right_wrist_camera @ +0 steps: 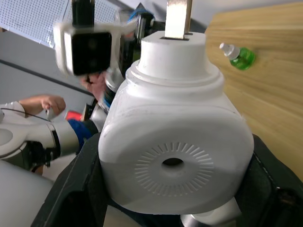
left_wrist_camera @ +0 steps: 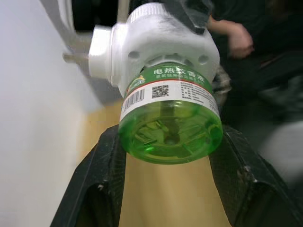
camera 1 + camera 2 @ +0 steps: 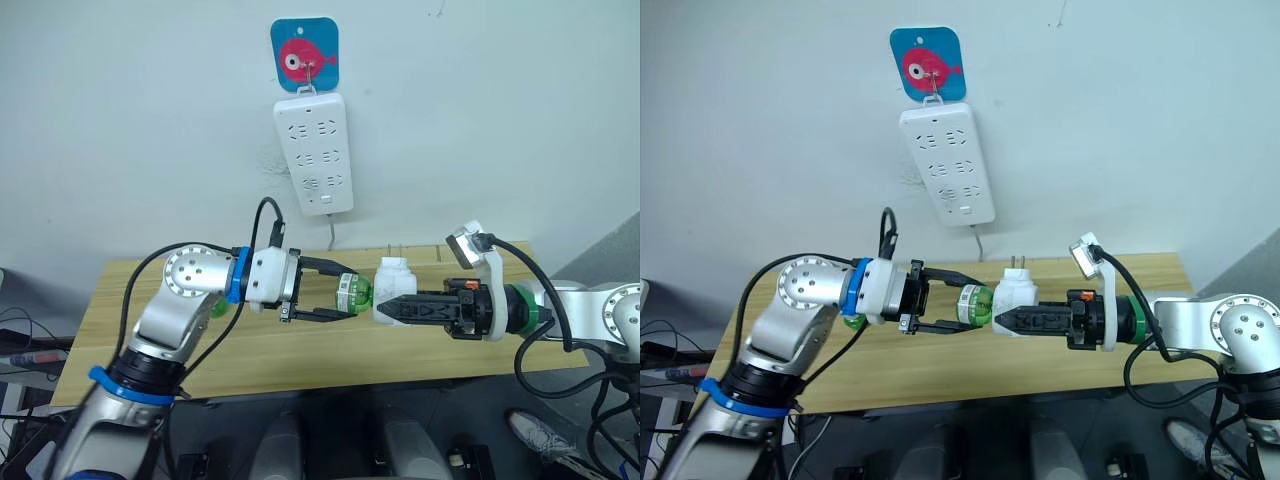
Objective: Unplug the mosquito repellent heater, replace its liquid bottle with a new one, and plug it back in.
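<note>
While the right tool [image 3: 1002, 320] clamps the mosquito repellent heater [image 3: 1016, 300] by its white body, the unit hangs in mid-air above the desk [image 3: 940, 365], unplugged, prongs pointing up, well below the power strip [image 3: 947, 165] on the wall. Its green liquid bottle [image 3: 975, 305] is screwed in and points sideways toward the left tool [image 3: 958, 301]. The left tool's 2 fingers sit either side of the bottle; from the left wrist view they look close against the base, but I cannot tell if they are actually pinching it.

Risks from here:
1. Bottle is smooth and round. A loose pinch would slip when twisted, so the thread would not back off.
2. Twisting reacts on the heater; if the right tool's hold is weak, the body may rotate or drop to the desk.
3. Once free, a tilted bottle could spill liquid.

A spare green bottle [image 1: 238, 56] lies on the desk, apart from both tools.
</note>
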{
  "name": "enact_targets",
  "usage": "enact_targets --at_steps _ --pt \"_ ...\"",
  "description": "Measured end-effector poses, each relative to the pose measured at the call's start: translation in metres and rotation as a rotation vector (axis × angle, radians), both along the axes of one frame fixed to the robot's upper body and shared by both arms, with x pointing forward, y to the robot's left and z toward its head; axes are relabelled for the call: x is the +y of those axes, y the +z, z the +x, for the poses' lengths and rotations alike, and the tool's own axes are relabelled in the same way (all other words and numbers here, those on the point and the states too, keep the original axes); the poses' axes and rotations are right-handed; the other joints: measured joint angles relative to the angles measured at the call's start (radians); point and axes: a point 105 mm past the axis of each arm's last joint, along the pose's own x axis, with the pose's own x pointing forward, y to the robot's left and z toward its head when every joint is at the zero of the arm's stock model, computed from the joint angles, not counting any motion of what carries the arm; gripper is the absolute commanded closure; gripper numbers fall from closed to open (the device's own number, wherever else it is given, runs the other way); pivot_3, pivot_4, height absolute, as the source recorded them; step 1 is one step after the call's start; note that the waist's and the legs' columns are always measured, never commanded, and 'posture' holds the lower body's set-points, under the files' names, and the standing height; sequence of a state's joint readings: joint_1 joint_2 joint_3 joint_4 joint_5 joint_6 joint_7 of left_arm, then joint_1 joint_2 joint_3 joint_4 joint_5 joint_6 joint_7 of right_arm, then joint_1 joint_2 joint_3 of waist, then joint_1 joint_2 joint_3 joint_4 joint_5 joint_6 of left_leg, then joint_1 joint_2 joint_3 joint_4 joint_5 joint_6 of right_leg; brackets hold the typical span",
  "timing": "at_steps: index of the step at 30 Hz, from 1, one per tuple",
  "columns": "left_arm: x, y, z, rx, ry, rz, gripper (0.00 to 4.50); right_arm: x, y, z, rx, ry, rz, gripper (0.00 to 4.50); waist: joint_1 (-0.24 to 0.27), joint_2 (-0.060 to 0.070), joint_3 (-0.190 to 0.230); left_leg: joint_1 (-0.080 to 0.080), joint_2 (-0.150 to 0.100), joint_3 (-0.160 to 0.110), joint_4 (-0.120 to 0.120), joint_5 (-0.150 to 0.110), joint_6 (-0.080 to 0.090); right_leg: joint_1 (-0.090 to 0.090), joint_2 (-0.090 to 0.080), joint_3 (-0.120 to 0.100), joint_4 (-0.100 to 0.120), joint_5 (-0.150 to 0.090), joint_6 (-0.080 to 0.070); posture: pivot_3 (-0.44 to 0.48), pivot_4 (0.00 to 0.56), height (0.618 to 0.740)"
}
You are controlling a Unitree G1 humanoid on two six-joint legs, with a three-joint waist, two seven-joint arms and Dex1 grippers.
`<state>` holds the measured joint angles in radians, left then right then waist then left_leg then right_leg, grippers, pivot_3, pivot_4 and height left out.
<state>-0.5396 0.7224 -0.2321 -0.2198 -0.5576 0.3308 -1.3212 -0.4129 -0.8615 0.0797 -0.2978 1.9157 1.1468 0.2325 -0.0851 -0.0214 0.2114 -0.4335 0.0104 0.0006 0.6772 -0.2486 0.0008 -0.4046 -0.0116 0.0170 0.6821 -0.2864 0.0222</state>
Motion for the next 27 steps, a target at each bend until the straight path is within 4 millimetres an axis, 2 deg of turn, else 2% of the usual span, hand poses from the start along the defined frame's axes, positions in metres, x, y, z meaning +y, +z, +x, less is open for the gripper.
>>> enact_targets --at_steps 3,13,19,23,27 --pt "0.003 0.009 -0.005 0.27 -0.007 0.076 2.31 0.003 0.002 -0.003 -0.009 0.023 0.011 1.51 -0.001 0.0 0.0 0.0 0.0 0.0 0.0 0.0 0.0 0.0 0.001 0.0 0.0 -0.001 0.002 -0.165 0.204 0.74" --pt "0.008 0.012 -0.012 0.749 0.0 0.146 2.31 0.006 0.004 -0.009 -0.027 0.05 0.014 1.51 -0.001 0.0 0.0 0.0 0.001 0.0 0.0 0.0 0.0 0.0 0.002 0.001 0.0 0.0 0.001 -0.167 0.206 0.74" --pt "0.013 0.008 -0.015 0.883 0.01 0.159 2.31 0.008 0.002 -0.012 -0.024 0.067 0.011 1.51 0.0 0.0 0.001 0.0 0.001 0.0 0.0 0.0 0.0 0.0 0.002 0.001 0.0 0.0 0.0 -0.163 0.211 0.74" --pt "0.038 0.013 -0.004 0.922 0.137 0.139 2.31 -0.008 -0.007 0.001 0.007 -0.019 -0.052 1.51 0.001 0.0 0.002 0.0 0.001 0.0 0.0 0.0 0.0 -0.001 0.002 0.001 0.0 0.0 0.0 -0.164 0.212 0.74" --pt "0.037 0.014 -0.005 0.94 0.132 0.136 2.31 -0.008 -0.008 0.002 0.007 -0.023 -0.052 1.51 0.001 -0.001 0.003 0.0 0.001 0.0 0.0 0.0 0.0 -0.001 0.001 0.001 0.0 0.0 0.0 -0.163 0.212 0.74"
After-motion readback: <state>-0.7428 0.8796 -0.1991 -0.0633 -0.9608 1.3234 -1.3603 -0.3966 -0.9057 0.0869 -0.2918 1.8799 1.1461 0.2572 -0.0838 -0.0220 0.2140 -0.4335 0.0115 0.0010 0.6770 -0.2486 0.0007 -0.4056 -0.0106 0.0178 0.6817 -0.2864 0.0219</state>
